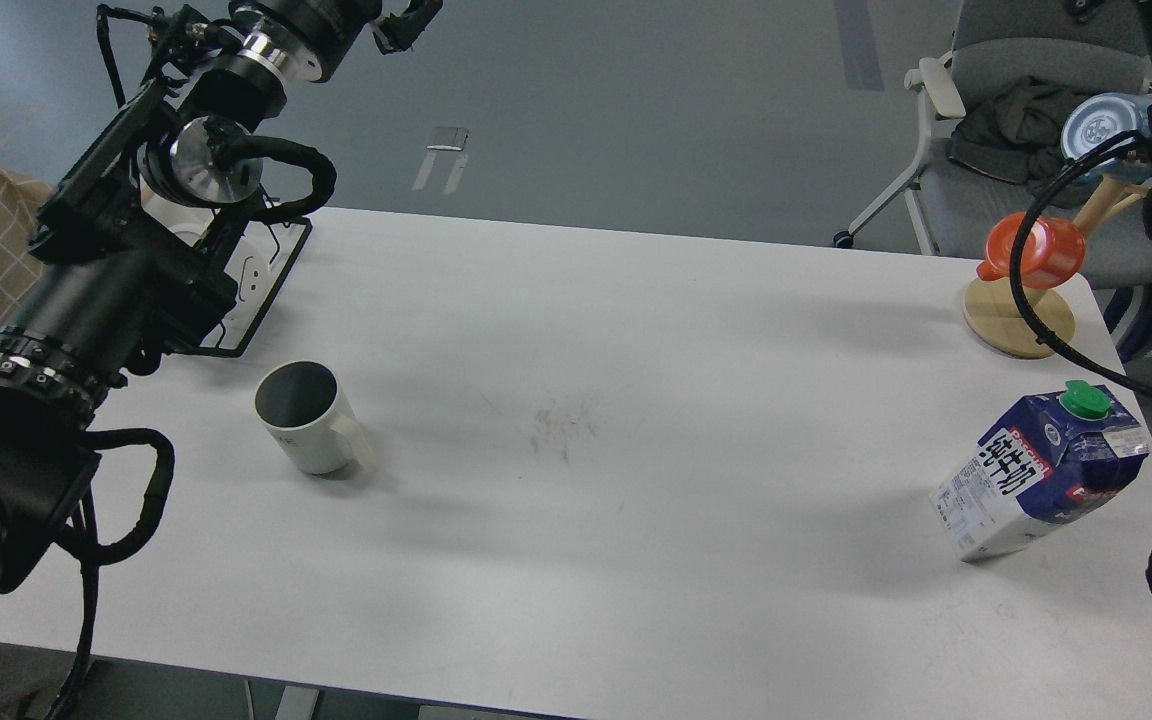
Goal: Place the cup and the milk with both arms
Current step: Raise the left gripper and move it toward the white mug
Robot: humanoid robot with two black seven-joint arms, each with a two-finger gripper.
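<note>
From my head view, looking forward and down, a white table (576, 420) fills most of what I see. The cup (304, 417) stands upright on the left part of it, an off-white mug with a dark grey inside, its handle turned toward the right and small dark print low on its side. Nothing touches it. The milk (1041, 470) stands on the right part of the table, near the right edge and well apart from the cup; it is a navy-blue and white carton with a green screw cap on top and large white characters on its navy-blue part, and it too stands free of either arm. My left arm (106, 290) comes in from the left and rises over the table's far left corner, above a black wire rack (271, 300) that holds something white. My left gripper (406, 22) sits at the very top edge, dark and partly cut off, so I cannot tell whether its fingers are spread or closed. My right arm shows only as cables and dark parts along the right edge, and my right gripper is out of sight. At the far right of the table a round wooden stand (1018, 318) carries an orange mug (1034, 250). Beyond the table stands a grey chair (1026, 130) with dark cloth on its seat.
</note>
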